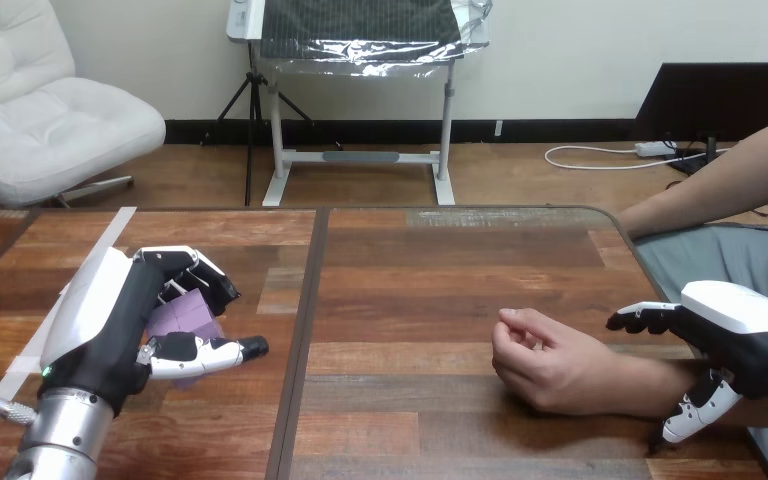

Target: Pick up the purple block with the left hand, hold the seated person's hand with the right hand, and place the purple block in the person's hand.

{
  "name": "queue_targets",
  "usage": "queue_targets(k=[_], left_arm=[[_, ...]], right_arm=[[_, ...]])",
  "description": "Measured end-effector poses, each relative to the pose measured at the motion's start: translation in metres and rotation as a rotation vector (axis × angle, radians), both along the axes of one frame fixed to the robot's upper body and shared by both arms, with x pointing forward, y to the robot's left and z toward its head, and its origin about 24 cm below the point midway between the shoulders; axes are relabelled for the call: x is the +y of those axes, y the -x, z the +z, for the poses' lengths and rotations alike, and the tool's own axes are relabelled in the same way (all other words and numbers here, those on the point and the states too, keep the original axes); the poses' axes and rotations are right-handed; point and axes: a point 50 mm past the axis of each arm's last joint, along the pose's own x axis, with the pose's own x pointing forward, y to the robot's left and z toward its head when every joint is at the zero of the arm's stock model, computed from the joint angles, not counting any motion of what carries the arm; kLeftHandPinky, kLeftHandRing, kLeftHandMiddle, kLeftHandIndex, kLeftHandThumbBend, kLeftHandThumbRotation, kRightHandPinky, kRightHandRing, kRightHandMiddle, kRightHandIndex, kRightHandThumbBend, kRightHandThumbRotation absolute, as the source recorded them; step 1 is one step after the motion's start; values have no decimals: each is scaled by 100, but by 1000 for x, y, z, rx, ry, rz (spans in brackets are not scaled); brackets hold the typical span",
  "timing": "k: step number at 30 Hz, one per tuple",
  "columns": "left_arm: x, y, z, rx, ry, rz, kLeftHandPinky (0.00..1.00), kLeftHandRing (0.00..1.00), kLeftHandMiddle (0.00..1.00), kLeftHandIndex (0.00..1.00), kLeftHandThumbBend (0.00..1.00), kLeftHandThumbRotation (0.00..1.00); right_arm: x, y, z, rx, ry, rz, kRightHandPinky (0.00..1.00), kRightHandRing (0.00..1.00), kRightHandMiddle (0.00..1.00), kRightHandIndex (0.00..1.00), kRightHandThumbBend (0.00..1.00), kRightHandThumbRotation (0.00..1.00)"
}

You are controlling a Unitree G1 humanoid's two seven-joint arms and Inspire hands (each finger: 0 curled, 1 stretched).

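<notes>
Two robot hands sit at opposite ends of the counter (440,290), and the coming move turns on the gap between them; the left robot hand (110,330) is at the view's left with its fingers curled over the purple block (182,318) and its thumb reaching across its near side, so we read it as clamped on the block; the person's hand (540,365) rests on the counter well to the right of it, across the seam between the boards; we judge that the block has to travel rightward and slightly nearer to us to reach it.

The person's hand lies loosely curled, knuckles toward the left robot hand, with the forearm (650,385) running off to the right; we judge that a curled palm offers little room for the block until it opens or turns up.

The right robot hand (740,330) is over the person's forearm, just behind the wrist, and is by far the nearer of the two; it is open and has not closed on the arm.

Most of the block is covered by the left robot hand, so its long axis is not readable; whether it is clear of the counter is also uncertain.
</notes>
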Motion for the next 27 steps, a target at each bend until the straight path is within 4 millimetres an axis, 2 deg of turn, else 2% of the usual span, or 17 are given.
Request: queue_targets(k=[11, 21, 27], left_arm=[[0, 0, 0, -1, 2, 0, 32, 35, 41, 43, 71, 0], [0, 0, 1, -3, 9, 0, 31, 35, 41, 43, 71, 0], [0, 0, 1, -4, 13, 1, 31, 35, 41, 43, 71, 0]], right_arm=[[1, -4, -1, 24, 38, -5, 70, 82, 82, 83, 100, 10], [1, -6, -2, 37, 51, -5, 74, 82, 81, 81, 100, 11], [1, -7, -3, 54, 59, -4, 72, 84, 82, 80, 100, 12]])
